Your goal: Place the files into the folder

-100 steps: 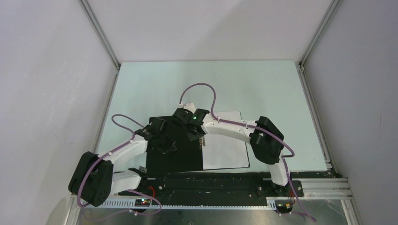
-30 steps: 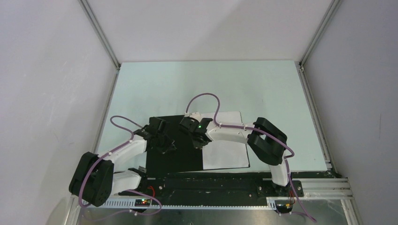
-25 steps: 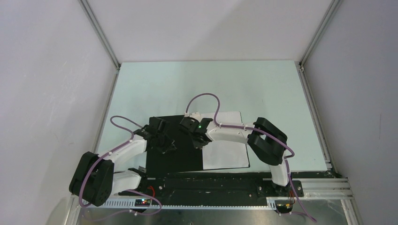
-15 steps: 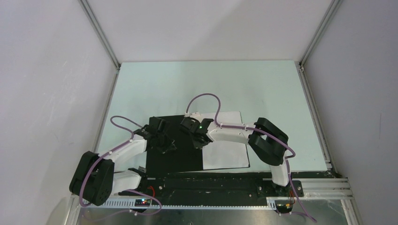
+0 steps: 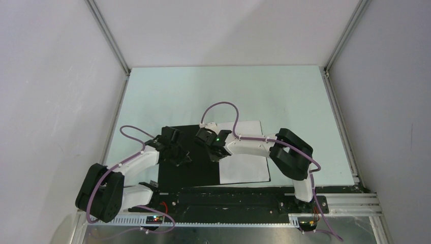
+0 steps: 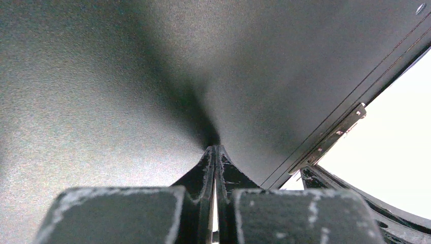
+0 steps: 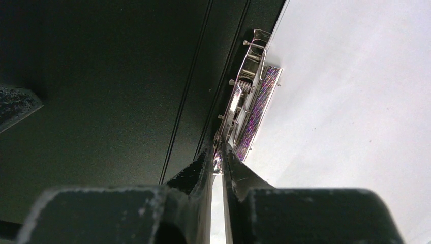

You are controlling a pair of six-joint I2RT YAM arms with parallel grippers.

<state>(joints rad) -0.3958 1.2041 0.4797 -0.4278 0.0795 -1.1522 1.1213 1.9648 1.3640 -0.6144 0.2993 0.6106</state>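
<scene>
The folder [image 5: 188,173] lies open and flat, its black inside facing up. The white files [image 5: 249,165] lie on its right half, next to the metal spine clip [image 7: 249,96]. My left gripper [image 5: 179,155] is shut, its tips [image 6: 214,148] pressed on the black left flap [image 6: 101,76]. My right gripper [image 5: 217,154] is shut, its tips [image 7: 218,150] touching the near end of the clip. The black inside [image 7: 101,101] is left of the clip and the white sheet [image 7: 356,101] is right of it. The clip [image 6: 333,137] and the paper [image 6: 391,152] also show in the left wrist view.
The pale green table top [image 5: 228,91] stretches behind the folder. White walls with metal corner posts [image 5: 109,38] enclose it. The black base rail [image 5: 228,198] runs along the near edge. Purple cables [image 5: 221,109] loop above the right wrist.
Since 3.3 s ago my right wrist has dropped lower and come nearer, to the spine clip. In the last second both arms have hardly moved. The left gripper stays on the flap.
</scene>
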